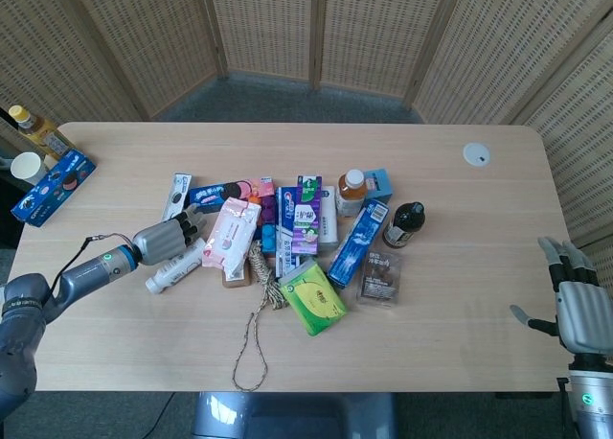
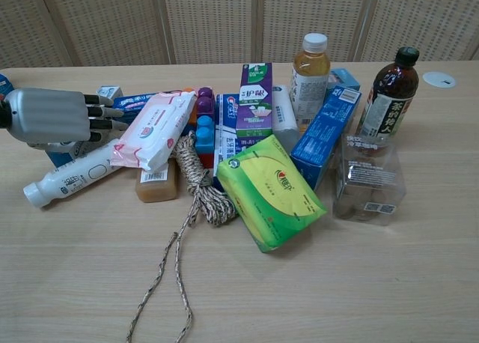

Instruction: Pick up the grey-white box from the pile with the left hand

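Left hand (image 1: 170,237) down on the grey-white box (image 1: 175,192) at the pile's left edge; can't tell yet if it's gripping.

Count: 1 grey-white box, 1 white bottle (image 2: 71,180) lying flat, 1 pink wipes pack (image 2: 154,128), 1 green pack (image 2: 274,189), 1 rope (image 2: 196,180), 2 upright bottles – juice (image 2: 310,70) & dark tea (image 2: 385,92), 1 clear case (image 2: 368,180), 1 blue box (image 2: 325,135) leaning on the pile. Off to the far left, a cookie box (image 1: 54,186) well apart. The grey-white box sits under and behind the left hand: head view shows its far end poking out past the fingers, chest view hides most of it behind the palm. Fingers lie stretched over it, pointing at the wipes pack, white bottle just beside. Right hand (image 1: 578,307) at the table's right edge, fingers apart, holding nothing.
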`<state>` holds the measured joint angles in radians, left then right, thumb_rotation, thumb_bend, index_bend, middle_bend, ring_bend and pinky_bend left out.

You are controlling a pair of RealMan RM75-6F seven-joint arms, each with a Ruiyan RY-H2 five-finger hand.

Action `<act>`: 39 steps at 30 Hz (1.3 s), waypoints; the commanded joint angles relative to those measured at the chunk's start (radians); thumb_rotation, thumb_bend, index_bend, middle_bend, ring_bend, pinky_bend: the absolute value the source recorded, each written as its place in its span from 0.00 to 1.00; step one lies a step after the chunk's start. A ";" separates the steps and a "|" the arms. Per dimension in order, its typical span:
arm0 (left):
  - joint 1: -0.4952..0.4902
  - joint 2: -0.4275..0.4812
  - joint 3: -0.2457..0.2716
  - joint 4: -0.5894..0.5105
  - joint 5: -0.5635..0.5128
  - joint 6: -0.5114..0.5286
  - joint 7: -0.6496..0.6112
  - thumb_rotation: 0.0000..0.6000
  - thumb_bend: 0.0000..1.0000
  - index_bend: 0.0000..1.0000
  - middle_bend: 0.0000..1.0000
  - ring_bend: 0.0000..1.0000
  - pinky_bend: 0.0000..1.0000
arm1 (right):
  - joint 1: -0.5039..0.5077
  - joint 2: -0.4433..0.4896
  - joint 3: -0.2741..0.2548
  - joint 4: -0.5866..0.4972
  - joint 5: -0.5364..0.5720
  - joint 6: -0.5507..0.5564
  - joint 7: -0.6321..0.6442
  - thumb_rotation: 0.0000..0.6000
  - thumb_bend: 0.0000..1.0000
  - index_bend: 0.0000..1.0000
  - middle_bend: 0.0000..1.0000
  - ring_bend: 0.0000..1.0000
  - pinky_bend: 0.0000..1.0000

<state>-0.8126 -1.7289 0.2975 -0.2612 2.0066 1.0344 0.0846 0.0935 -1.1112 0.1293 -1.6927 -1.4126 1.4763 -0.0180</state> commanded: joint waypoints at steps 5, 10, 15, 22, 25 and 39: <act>0.022 -0.031 0.011 0.049 -0.016 0.066 0.036 1.00 0.06 0.85 0.65 0.60 0.61 | -0.002 -0.002 -0.004 -0.003 -0.015 0.010 -0.007 1.00 0.00 0.00 0.00 0.00 0.00; 0.033 -0.023 -0.009 0.045 -0.047 0.143 0.024 1.00 0.07 0.86 0.69 0.63 0.63 | 0.000 -0.001 -0.006 -0.005 -0.019 0.008 -0.006 1.00 0.00 0.00 0.00 0.00 0.00; 0.037 0.019 -0.040 0.015 -0.081 0.278 0.004 1.00 0.07 0.86 0.69 0.63 0.63 | 0.002 -0.002 -0.008 -0.006 -0.024 0.005 -0.007 1.00 0.00 0.00 0.00 0.00 0.00; 0.026 0.125 -0.095 -0.096 -0.124 0.457 0.013 1.00 0.06 0.86 0.69 0.63 0.63 | 0.002 0.000 -0.011 -0.016 -0.036 0.010 -0.008 1.00 0.00 0.00 0.00 0.00 0.00; 0.020 0.194 -0.119 -0.185 -0.137 0.521 0.035 1.00 0.07 0.86 0.69 0.63 0.63 | 0.001 0.003 -0.014 -0.022 -0.044 0.014 -0.006 1.00 0.00 0.00 0.00 0.00 0.00; 0.002 0.569 -0.209 -0.773 -0.138 0.598 0.273 1.00 0.07 0.86 0.69 0.63 0.63 | -0.007 0.023 -0.024 -0.050 -0.082 0.035 0.019 1.00 0.00 0.00 0.00 0.00 0.00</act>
<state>-0.8070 -1.2458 0.1190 -0.9292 1.8666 1.6185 0.2916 0.0866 -1.0887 0.1060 -1.7426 -1.4939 1.5111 0.0009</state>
